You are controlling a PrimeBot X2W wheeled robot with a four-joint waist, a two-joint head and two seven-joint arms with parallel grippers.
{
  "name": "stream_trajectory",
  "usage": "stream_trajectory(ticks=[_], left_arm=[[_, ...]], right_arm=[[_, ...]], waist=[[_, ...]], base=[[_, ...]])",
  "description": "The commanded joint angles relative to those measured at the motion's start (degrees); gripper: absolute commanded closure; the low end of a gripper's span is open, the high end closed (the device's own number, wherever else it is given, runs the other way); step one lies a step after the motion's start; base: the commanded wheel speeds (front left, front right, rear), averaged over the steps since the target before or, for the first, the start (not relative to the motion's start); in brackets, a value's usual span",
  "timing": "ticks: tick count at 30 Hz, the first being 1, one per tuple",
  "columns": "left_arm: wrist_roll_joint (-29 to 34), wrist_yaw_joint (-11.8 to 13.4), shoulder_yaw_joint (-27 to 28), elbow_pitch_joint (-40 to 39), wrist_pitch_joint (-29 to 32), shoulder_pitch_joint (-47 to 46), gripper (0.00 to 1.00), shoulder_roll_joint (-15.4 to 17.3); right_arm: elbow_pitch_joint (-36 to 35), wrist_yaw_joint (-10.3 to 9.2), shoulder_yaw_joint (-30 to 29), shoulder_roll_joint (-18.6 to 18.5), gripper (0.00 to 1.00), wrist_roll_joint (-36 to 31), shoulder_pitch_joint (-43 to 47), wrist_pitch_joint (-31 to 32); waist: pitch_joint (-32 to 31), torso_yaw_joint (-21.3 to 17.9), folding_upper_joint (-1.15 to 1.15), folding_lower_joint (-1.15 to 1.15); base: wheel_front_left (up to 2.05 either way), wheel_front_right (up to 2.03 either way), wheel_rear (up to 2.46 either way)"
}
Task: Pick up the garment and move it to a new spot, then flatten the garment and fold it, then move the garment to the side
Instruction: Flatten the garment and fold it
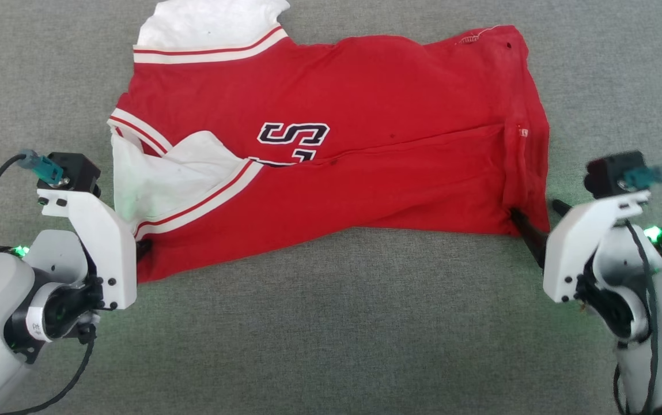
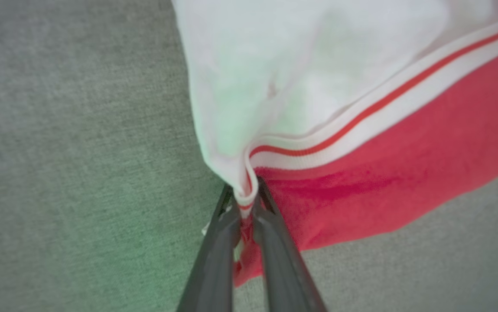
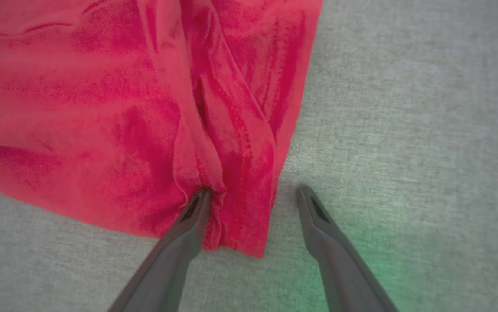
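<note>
The garment (image 1: 400,173) lies spread across the middle of the grey fabric-covered counter (image 1: 331,323), its long side running from the robot's left to its right, with a lengthwise crease through the red body. Part of the black, white-outlined lettering (image 1: 293,135) shows near the centre, cut off by a fold of red cloth laid over it. One white sleeve end (image 1: 163,178) sits crumpled at the left near corner, bordered by white trim with a red stripe (image 1: 204,199); a second white sleeve end (image 1: 210,23) lies at the far left, partly beyond the top of the head view. The left pincer (image 2: 243,195) is clamped on the garment at the near left corner, where the striped trim meets the red cloth; its two dark fingers (image 2: 214,255) press together with fabric bunched between them. The right pincer (image 3: 253,193) stands apart at the near right corner: one fingertip is tucked against a fold of the red hem, the other rests over bare counter just beside the cloth's edge, and the corner lies between the jaws, not gripped. Green light tints the counter beside each pincer.
</note>
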Motion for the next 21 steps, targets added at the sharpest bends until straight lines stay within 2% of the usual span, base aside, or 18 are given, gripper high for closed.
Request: stream_trajectory(ticks=[1,2,3,4,9,14,21], left_arm=[[0.5,-0.4,-0.9,0.9,-0.2,0.1,1.00,-1.7],[0.5,-0.6,-1.0,1.2,-0.3,-0.2,1.00,-1.9],[0.6,-0.8,-1.1,1.6,-0.3,-0.4,1.00,-2.1],[0.7,-0.9,-1.0,1.9,-0.4,-0.6,1.00,-2.3],[0.6,-1.3,-0.5,2.8,-1.1,-0.8,1.00,-2.3],[-0.3,-0.6,0.5,1.5,-0.8,0.0,1.00,-0.2],[-1.4,3.2,1.7,-5.6,0.8,2.1,1.00,4.3]], right_arm=[[3.2,0.01,2.2,0.0,0.00,-0.3,0.3,2.8],[4.7,0.00,3.2,-0.1,0.06,0.1,0.0,4.9],[5.7,0.01,3.9,-0.4,0.71,0.2,-0.4,6.4],[6.3,0.00,4.6,-1.1,1.00,-0.2,-1.0,7.8],[6.0,0.00,4.4,-2.7,1.00,1.1,-3.1,11.3],[1.6,-0.01,3.5,-4.3,1.00,3.5,-3.0,13.2],[-6.6,-0.01,1.0,-7.0,1.00,6.6,-0.1,17.9]], waist=[[0.0,0.3,0.00,0.00],[0.0,0.4,0.00,0.00],[0.0,0.5,0.00,0.00],[0.0,0.6,0.00,0.00],[-0.6,0.6,0.00,0.00],[-1.3,0.1,0.00,0.00],[-2.3,0.0,0.00,0.00]], base=[[0.00,0.00,0.00],[0.00,0.00,0.00],[0.00,0.00,0.00],[0.00,0.00,0.00],[0.00,0.00,0.00],[0.00,0.00,0.00],[0.00,0.00,0.00]])
